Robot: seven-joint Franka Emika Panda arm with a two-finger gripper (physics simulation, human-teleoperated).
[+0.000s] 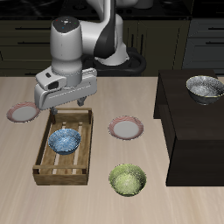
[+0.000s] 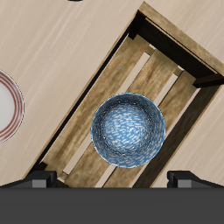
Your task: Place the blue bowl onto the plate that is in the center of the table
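The blue bowl [image 1: 66,140] with its pale speckled inside sits in a wooden slatted crate [image 1: 44,157] near the table's front. The wrist view shows the bowl [image 2: 129,129] resting on the crate's slats [image 2: 166,74]. My gripper [image 1: 63,107] hangs above the crate's back end, over the bowl, with its jaws wide open and empty; in the wrist view the gripper [image 2: 114,181] frames the bowl from above. The plate [image 1: 126,129] with a reddish-pink rim lies in the center of the table, beside the crate. Its edge shows in the wrist view [image 2: 7,105].
A second identical plate [image 1: 21,113] lies beyond the crate's other side. A yellow-green bowl [image 1: 128,179] sits near the front edge. A dark raised cabinet block [image 1: 179,122] carries a grey-white bowl [image 1: 204,87].
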